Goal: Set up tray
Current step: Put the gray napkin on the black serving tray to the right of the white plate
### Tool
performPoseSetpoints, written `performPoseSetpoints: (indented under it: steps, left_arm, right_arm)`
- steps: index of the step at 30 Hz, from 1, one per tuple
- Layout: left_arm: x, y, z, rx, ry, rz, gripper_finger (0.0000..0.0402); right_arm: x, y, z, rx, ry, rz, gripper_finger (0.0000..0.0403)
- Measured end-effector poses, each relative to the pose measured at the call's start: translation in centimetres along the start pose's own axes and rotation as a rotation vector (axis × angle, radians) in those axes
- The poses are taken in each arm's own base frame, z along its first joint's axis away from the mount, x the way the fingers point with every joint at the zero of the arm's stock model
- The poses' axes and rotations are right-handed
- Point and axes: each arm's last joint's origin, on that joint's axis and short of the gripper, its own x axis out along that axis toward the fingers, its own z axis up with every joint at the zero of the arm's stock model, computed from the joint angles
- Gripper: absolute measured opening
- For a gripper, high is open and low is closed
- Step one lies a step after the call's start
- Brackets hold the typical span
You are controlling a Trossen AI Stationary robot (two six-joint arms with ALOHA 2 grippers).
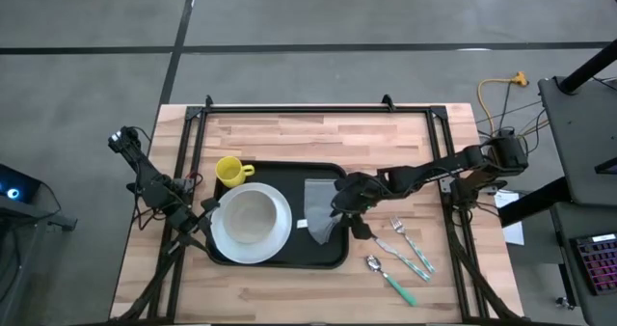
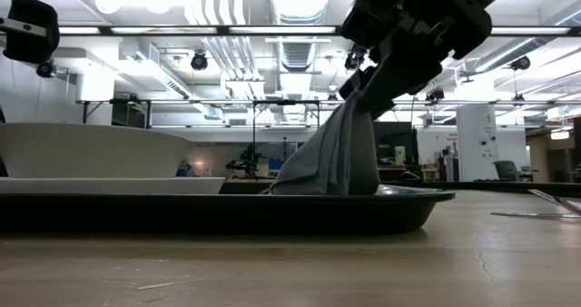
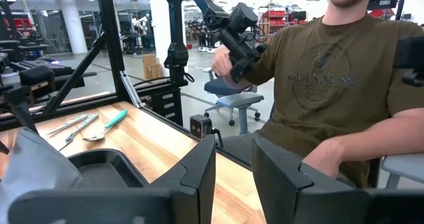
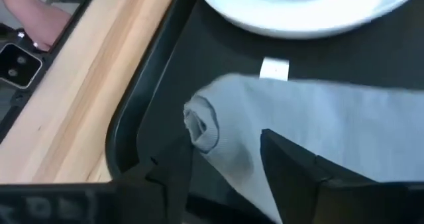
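Note:
The black tray point(image 1: 328, 254) lies mid-table. It holds a white plate point(image 1: 275, 244) with a white bowl point(image 1: 249, 213) on it, a yellow cup point(image 1: 229, 170) and a grey napkin point(image 1: 316, 203). My right gripper point(image 1: 345, 220) hovers over the napkin's near right part, slanting down, its fingers open. The napkin's bunched end point(image 4: 202, 128) rises between them in a peak point(image 2: 340, 143), while its lower part rests on the tray floor. My left gripper point(image 3: 233, 177) waits open and level at the tray's left edge point(image 1: 201, 215). My right gripper has its fingers on either side of the napkin's raised bunched end point(image 4: 199, 121), coming from above and the table's right. The cloth still stands up toward the fingertips point(image 2: 356, 103). Whether a finger touches it I cannot tell.
A fork, a knife point(image 1: 410, 249) and a spoon point(image 1: 386, 276) with green handles lie on the wood to the right of the tray. Black frame rails point(image 1: 318, 107) run along the table's edges. A seated person point(image 3: 331, 85) shows beyond the table in the left wrist view.

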Motion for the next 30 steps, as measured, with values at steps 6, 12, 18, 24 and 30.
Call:
performPoseSetpoints:
  steps: [6,12,18,24,30]
  left_arm:
    - [0.0,0.0,0.0,0.000,0.000,0.000,0.0079]
    - [0.0,0.0,0.0,0.000,0.000,0.000,0.0079]
    - [0.0,0.0,0.0,0.000,0.000,0.000,0.0079]
    - [0.0,0.0,0.0,0.000,0.000,0.000,0.0079]
    - [0.0,0.0,0.0,0.000,0.000,0.000,0.0079]
  right_arm:
    - [-1.5,0.4,-0.2,0.058,0.205,-0.016,0.0189]
    - [-2.8,0.9,1.3,0.038,0.295,-0.015,0.0192]
    - [-2.3,0.8,3.5,-0.090,0.063,-0.008,0.0192]
    - [-2.0,0.7,3.3,-0.135,0.030,-0.010,0.0192]
    - [-1.0,0.5,2.7,-0.062,0.067,-0.009,0.0192]
